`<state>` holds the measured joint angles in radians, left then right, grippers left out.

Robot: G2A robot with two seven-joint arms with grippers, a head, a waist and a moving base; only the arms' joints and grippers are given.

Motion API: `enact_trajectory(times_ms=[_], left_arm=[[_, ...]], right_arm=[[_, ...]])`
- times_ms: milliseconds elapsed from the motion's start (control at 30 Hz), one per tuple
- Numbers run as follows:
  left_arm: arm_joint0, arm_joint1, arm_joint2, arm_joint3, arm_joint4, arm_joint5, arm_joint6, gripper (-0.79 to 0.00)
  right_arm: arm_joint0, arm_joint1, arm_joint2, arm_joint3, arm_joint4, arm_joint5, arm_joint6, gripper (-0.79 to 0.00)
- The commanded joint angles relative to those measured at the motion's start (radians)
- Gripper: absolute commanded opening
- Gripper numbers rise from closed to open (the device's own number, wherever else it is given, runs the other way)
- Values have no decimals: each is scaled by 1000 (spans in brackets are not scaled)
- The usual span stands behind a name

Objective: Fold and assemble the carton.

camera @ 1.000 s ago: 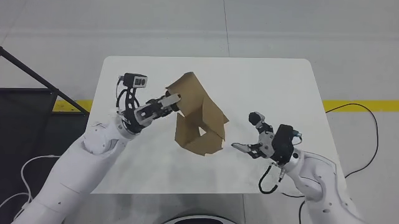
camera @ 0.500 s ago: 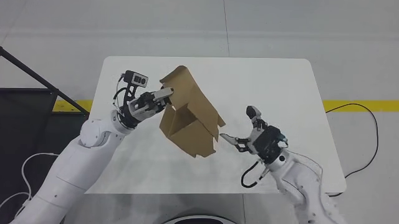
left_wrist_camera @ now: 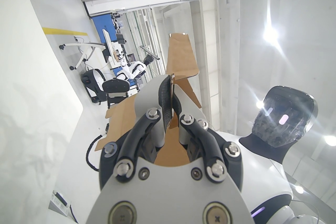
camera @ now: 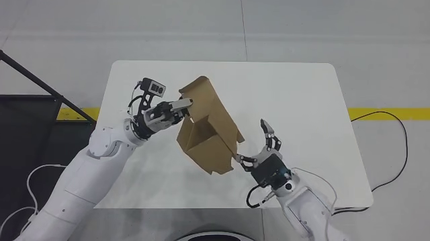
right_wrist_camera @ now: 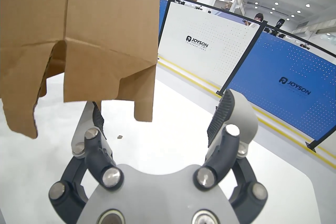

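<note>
One carton (camera: 207,128): brown corrugated board, half-open, creased flaps hanging loose, tilted over the middle of the smooth white table (camera: 302,86). Left gripper (camera: 185,105) clamped on its upper edge. Right gripper (camera: 252,141) spread wide beside a lower flap, ribbed black pads (right_wrist_camera: 221,110).

Right gripper (camera: 254,144) closer in, now just beside the carton (camera: 209,115)
</note>
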<state>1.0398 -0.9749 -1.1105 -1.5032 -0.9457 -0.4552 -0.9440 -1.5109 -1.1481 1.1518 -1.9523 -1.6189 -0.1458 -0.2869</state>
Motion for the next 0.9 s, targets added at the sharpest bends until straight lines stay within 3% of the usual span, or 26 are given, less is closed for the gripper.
enact_trajectory(times_ms=[0, 433, 867], left_arm=[[0, -3, -3, 2, 7, 5, -7, -785], [-7, -21, -14, 27, 24, 30, -37, -785], [-11, -36, -28, 48, 22, 50, -97, -785]], right_arm=[[3, -2, -6, 1, -2, 4, -17, 0], [-34, -5, 19, 5, 54, 0, -177, 0], [-40, -3, 69, 27, 190, -112, -239, 0]])
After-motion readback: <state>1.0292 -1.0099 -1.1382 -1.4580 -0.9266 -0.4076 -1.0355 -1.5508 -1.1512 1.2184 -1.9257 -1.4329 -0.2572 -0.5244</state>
